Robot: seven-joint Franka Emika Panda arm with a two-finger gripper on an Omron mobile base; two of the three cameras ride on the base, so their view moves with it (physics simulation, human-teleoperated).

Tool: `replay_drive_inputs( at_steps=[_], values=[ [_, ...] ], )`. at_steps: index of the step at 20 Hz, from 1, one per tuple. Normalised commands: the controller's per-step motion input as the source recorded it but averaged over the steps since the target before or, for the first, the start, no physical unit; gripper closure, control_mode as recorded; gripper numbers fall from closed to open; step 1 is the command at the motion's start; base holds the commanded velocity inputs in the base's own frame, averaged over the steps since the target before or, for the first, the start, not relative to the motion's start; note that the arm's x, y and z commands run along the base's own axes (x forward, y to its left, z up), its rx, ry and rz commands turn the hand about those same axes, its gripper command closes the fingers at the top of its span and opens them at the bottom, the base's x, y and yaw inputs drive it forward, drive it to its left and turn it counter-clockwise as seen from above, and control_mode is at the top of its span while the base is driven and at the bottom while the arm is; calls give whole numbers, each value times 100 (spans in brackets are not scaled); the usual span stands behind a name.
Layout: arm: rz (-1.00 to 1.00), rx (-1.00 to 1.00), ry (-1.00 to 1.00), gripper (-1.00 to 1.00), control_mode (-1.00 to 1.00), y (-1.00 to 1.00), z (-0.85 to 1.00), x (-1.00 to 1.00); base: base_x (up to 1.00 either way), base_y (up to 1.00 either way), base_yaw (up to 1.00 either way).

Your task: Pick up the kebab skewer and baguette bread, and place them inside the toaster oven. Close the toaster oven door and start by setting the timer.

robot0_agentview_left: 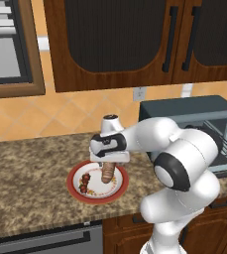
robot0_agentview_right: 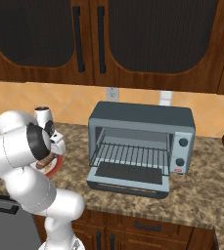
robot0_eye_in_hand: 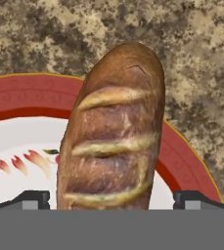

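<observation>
Baguette bread is seen upright between the two end effector fingertips, which stand apart on either side of it; whether they press it cannot be told. Beneath it lies the red-rimmed plate on the bench, with the kebab skewer beside. The toaster oven stands well apart, its door dropped open.

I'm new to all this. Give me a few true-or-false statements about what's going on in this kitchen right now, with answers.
1. The toaster oven door is shut. False: it hangs open.
2. The baguette bread is on the red-rimmed plate. True.
3. The kebab skewer lies inside the toaster oven. False: it is on the plate.
4. The gripper is over the baguette bread. True.
5. The wire rack holds food. False: it is bare.
</observation>
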Motion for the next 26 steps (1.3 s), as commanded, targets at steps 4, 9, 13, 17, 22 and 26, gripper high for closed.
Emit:
replay_drive_inputs(
  at_steps=[4,9,13,17,22,26],
  values=[
    [0,0,-7,-100,-100,0,-20,0,0,0,0],
    [0,0,-3,-100,-100,1,-11,0,0,0,0],
    [0,0,0,-100,-100,0,-1,0,0,0,0],
    [0,0,0,-100,-100,0,0,0,0,0,0],
    [0,0,0,100,-100,0,0,0,0,0,0],
    [0,0,0,100,-100,0,0,0,0,0,0]
  ],
)
